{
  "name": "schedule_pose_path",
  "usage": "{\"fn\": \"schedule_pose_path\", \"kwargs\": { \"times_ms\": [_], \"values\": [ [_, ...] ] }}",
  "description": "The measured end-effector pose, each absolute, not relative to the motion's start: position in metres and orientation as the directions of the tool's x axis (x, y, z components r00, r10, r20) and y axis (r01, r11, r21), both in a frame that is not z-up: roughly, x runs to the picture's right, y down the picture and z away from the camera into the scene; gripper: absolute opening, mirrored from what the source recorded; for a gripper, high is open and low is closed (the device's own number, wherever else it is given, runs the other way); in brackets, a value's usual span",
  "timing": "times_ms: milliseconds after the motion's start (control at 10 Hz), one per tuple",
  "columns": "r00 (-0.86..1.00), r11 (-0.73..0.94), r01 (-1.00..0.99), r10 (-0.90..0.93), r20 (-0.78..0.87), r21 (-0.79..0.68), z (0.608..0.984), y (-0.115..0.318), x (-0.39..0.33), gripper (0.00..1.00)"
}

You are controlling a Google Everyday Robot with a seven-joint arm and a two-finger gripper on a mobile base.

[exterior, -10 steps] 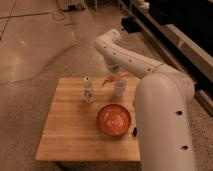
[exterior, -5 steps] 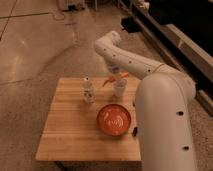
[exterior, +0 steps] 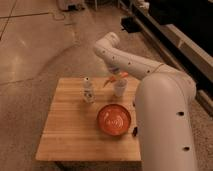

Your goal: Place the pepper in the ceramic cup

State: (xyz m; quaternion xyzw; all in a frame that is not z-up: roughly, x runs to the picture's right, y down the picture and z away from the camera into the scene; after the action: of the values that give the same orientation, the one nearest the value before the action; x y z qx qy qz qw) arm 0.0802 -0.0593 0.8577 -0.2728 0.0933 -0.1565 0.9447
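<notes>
The pincer is held at the far side of the wooden tabletop, directly above the ceramic cup. An orange sliver, taken to be the pepper, is seen slanting down and to the left from the pincer, its lower tip hanging just beside the cup's rim and on the side facing the bottle. The pepper appears to be gripped by the pincer, though the contact itself is hidden by the wrist.

The step in hand is judged to be the lowering of the pepper into the cup. Since the pepper is tilted and its free end seems to be outside the mouth, the pincer would best be shifted slightly away from the bottle so that the low tip is brought over the opening before any descent is made. The descent should then be kept short and straight, and the grip let go only once the tip is inside the rim, so that the pepper is guided by the cup wall and not bounced off it. Care is called for with the cup, which could be tipped by a sideways push. The orange plate near the middle of the table is well apart.
</notes>
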Motion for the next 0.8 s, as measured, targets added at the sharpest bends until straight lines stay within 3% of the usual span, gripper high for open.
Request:
{"fn": "schedule_pose_path", "kwargs": {
  "times_ms": [800],
  "values": [
    [0.913, 0.825, 0.258, -0.379, -0.151, -0.503, 0.862, -0.0579, 0.0879, 0.01]
  ]
}}
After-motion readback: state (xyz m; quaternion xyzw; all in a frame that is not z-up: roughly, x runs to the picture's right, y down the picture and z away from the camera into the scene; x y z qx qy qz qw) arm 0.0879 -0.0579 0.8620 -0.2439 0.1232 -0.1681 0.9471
